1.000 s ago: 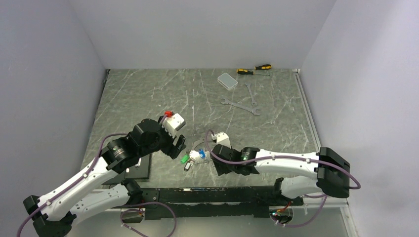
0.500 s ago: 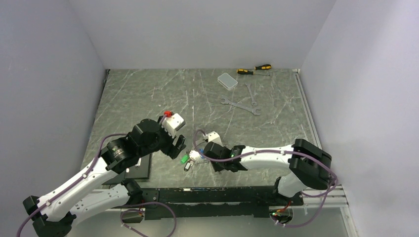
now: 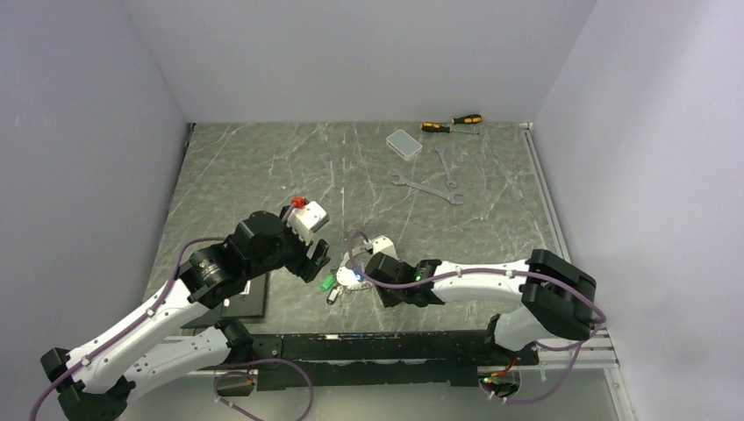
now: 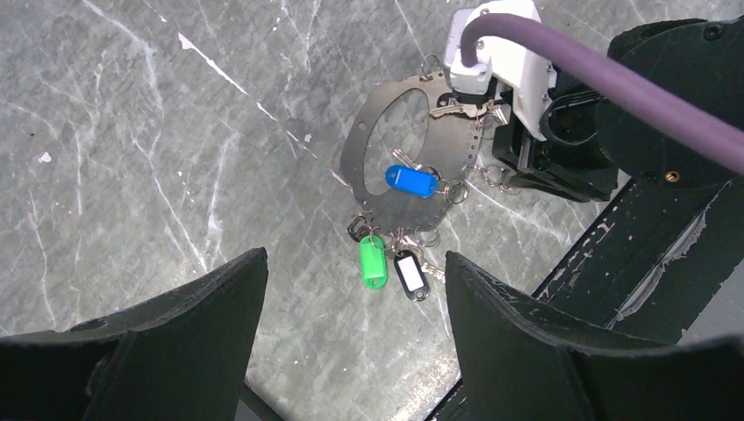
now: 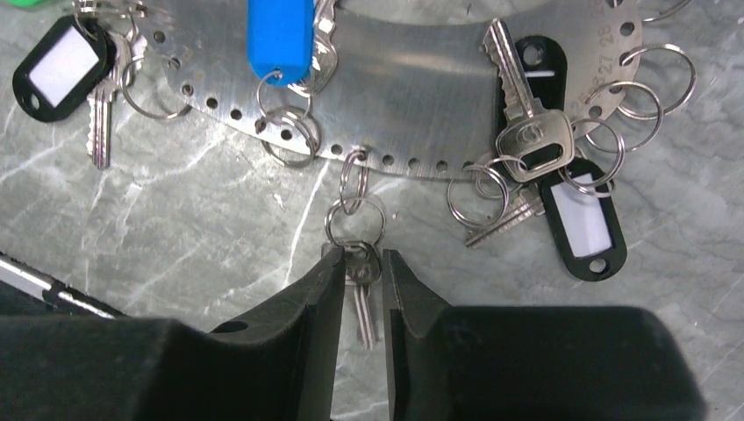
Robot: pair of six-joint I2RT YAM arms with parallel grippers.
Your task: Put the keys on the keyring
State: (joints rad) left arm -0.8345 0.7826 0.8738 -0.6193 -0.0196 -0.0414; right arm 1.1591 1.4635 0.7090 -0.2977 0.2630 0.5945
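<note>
Right gripper [image 5: 361, 260] snug around key [image 5: 363, 309]

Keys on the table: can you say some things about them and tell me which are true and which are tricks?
1. The blue tag lies on the flat silver keyring. True.
2. The left gripper holds the green tag. False: it is open and empty; the tag lies on the table.
3. The right gripper has its fingers on both sides of a small silver key. True.
4. The wrenches touch the keyring. False: they lie far back, near the screwdrivers.
</note>
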